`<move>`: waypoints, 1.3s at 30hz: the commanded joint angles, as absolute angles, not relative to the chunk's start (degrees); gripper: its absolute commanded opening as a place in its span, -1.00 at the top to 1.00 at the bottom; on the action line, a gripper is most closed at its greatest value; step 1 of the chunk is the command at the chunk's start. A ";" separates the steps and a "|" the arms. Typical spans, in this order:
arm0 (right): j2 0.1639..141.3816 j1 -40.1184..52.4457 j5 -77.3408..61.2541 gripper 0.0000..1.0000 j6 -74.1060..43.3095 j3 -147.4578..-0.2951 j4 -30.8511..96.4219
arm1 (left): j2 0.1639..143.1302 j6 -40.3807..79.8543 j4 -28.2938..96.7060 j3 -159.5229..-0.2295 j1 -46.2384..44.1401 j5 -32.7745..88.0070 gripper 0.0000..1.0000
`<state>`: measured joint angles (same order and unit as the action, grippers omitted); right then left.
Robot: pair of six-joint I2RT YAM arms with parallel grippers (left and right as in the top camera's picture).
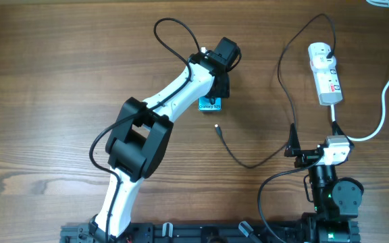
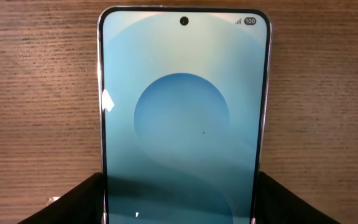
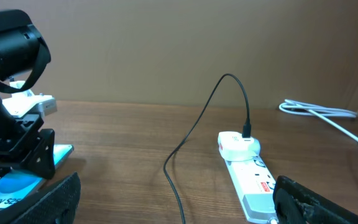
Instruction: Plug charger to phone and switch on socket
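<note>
Two arms at a wooden table.

Left arm reaches out to mid-table. The left gripper sits over the phone. In the left wrist view its black fingers flank the lower part of the phone, one against each long edge, so the jaws look clamped on the phone's sides. The screen is lit, pale blue-turquoise, face up, with the camera hole at the far end. The phone is being lifted off the wood.

The charger is a thin black cable. It loops from a white plug at the far end of the socket, sweeps down past the right arm, and curves back toward the middle of the table. Its connector tip lies loose on the table near the lettered end of the phone, apart from it and not plugged in.

The right gripper is close to the arm's base, near the socket's near end. The right wrist view shows both fingers at the frame's lower corners, so the jaws stand wide apart, holding nothing. The black cable runs off the bottom edge of that view between them; I cannot tell whether it touches them.

The socket lies flat with red marks on its top. Its switch position is unreadable. A thick white lead trails off toward the right edge.
</note>
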<state>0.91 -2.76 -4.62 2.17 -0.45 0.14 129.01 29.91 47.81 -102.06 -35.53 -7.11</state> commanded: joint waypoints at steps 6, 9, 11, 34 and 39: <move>1.02 -2.44 -4.29 -0.99 1.34 -0.40 0.03 | 124.01 32.75 49.15 -102.24 -33.82 4.93 -0.30; 1.02 -2.44 -4.29 -0.99 1.34 -0.40 0.03 | 122.58 35.46 50.06 -102.24 -31.73 12.10 -0.30; 1.02 -2.44 -4.29 -0.99 1.37 -0.40 0.03 | 122.15 35.81 50.00 -102.24 -30.00 19.03 -0.30; 5.61 -2.44 -24.29 -0.98 -45.08 -14.66 -3.62 | 122.13 58.02 47.13 -102.24 -16.45 64.58 -0.36; 26.46 -2.42 -27.42 -0.99 -27.86 -39.05 21.71 | 122.13 61.04 45.98 -102.24 -15.73 64.69 -0.36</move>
